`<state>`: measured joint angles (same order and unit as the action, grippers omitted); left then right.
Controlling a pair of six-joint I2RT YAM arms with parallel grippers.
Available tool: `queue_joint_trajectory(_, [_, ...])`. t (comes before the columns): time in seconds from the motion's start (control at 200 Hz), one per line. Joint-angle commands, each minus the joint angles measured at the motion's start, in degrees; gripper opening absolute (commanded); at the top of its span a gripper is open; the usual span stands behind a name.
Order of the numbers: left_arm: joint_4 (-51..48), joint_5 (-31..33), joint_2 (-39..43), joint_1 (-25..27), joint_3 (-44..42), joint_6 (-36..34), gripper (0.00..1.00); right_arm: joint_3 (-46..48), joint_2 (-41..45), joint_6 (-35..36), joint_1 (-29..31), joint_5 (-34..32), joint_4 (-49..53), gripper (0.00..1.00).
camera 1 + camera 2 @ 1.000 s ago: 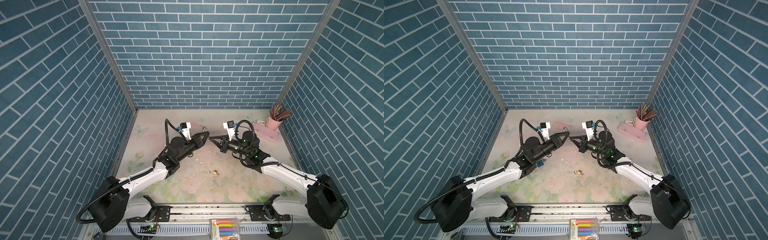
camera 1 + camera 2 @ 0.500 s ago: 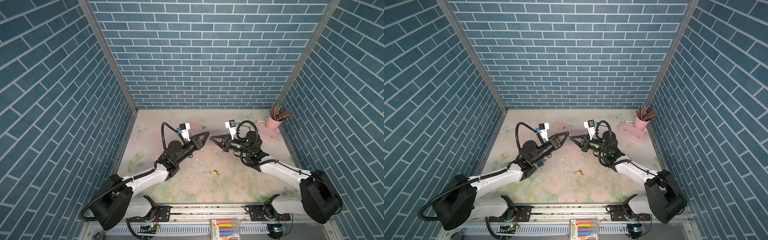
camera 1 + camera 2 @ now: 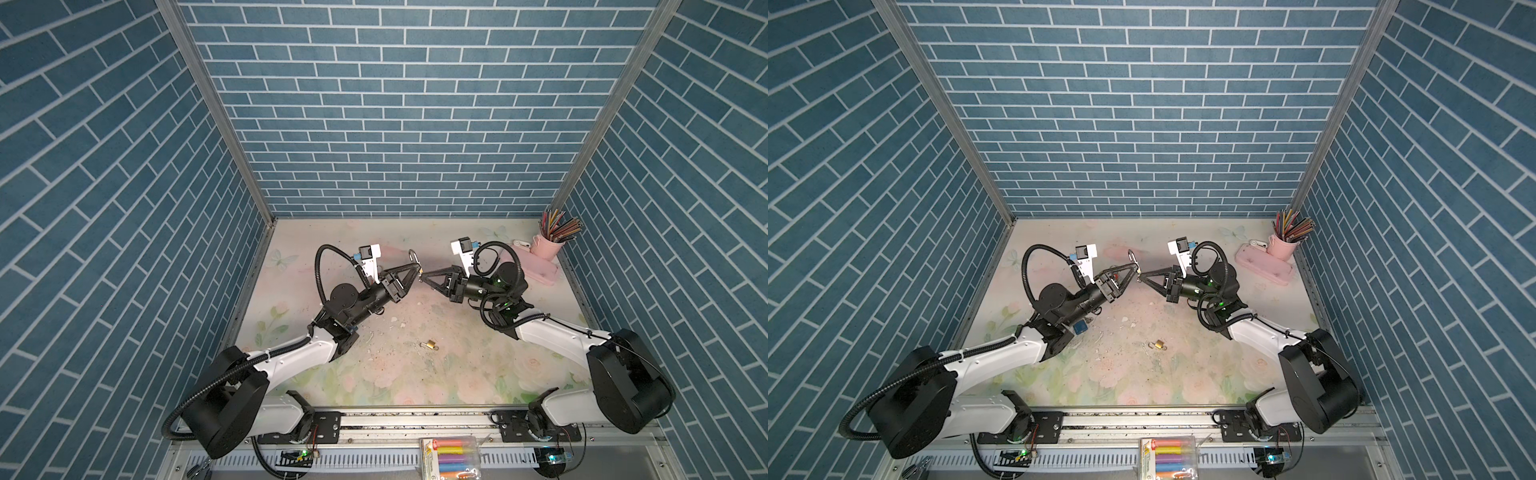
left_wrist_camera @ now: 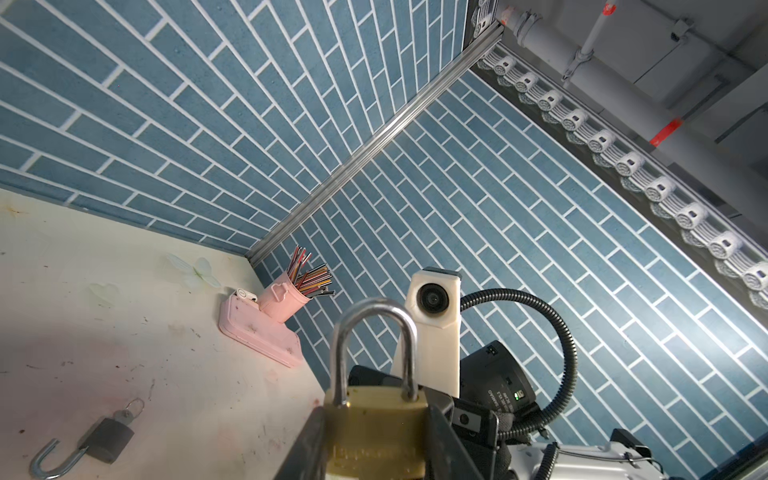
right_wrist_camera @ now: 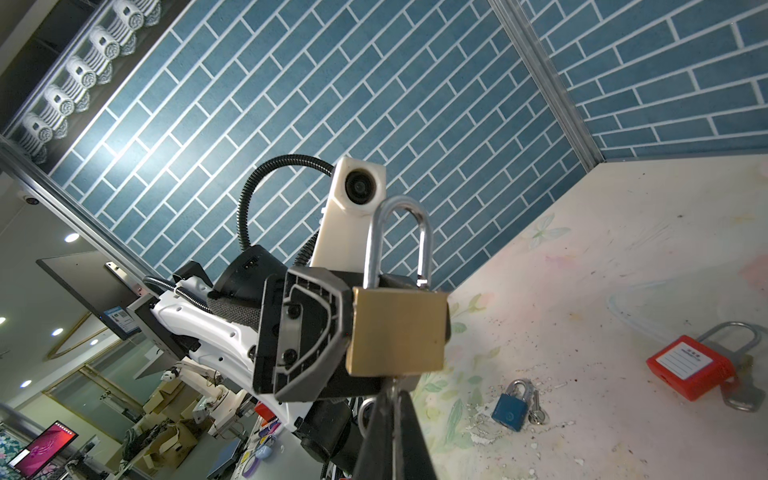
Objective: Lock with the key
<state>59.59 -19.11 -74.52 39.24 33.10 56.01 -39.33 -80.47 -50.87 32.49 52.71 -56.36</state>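
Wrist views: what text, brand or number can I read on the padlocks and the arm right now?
No text reads clearly enough to quote.
On the brass padlock: embossed lettering on the body, too blurred to read.
On the red padlock: a white label with printed lines, too small to read.
On the black motor housing of the right arm: white print, too small to read.
On the blue padlock: only a round mark, no words.

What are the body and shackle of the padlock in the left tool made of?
The padlock body looks like brass: a dull yellow-gold face with a brushed, matte sheen. The shackle is likely plated steel: silver, smooth and shiny, with bright highlights along its curve.
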Motion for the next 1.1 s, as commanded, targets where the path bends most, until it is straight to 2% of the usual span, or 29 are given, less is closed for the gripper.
queue_joint_trajectory(0.0, [-4.7,-0.9,1.9,0.7,3.5,-3.6,0.00,-1.6,1.2,5.2,0.9,-0.2,11.5,0.00])
queue_joint_trajectory(0.065, [-13.0,1.9,3.2,0.7,5.0,-6.5,0.00,-2.7,2.9,9.5,1.0,-3.7,18.5,0.00])
queue_joint_trajectory(0.18, [-25.9,8.2,5.1,0.6,7.1,-12.3,0.00,-4.8,6.0,16.0,0.8,-10.6,30.5,0.22])
queue_joint_trajectory(0.275, [-33.0,9.8,5.8,0.4,8.9,-17.6,0.00,-5.6,9.2,19.6,0.9,-14.7,36.7,0.33])
queue_joint_trajectory(0.39, [-40.6,9.0,6.4,0.5,12.5,-28.2,0.00,-5.6,14.1,22.3,0.8,-18.6,42.2,0.40])
queue_joint_trajectory(0.52, [-48.1,6.4,7.7,1.4,16.0,-47.8,0.00,-5.7,20.4,24.0,0.0,-21.4,48.4,0.43])
queue_joint_trajectory(0.63, [-54.1,5.0,10.0,5.1,16.2,-71.8,0.00,-6.0,25.1,24.2,-1.1,-20.5,53.4,0.43])
queue_joint_trajectory(0.705, [-56.9,11.4,12.0,10.3,13.9,-89.3,0.00,-6.5,27.1,23.7,-1.6,-19.0,57.1,0.42])
queue_joint_trajectory(0.76, [-57.6,15.8,12.6,13.0,12.0,-98.4,0.00,-6.8,27.8,23.0,-1.8,-17.1,59.6,0.41])
queue_joint_trajectory(0.875, [-61.7,17.0,12.3,13.7,12.5,-106.1,0.00,-6.9,28.6,21.3,-1.8,-12.2,63.7,0.37])
queue_joint_trajectory(1.095, [-63.0,14.8,13.8,13.7,10.8,-111.7,0.00,-3.9,29.6,17.3,-1.6,-5.9,65.7,0.33])
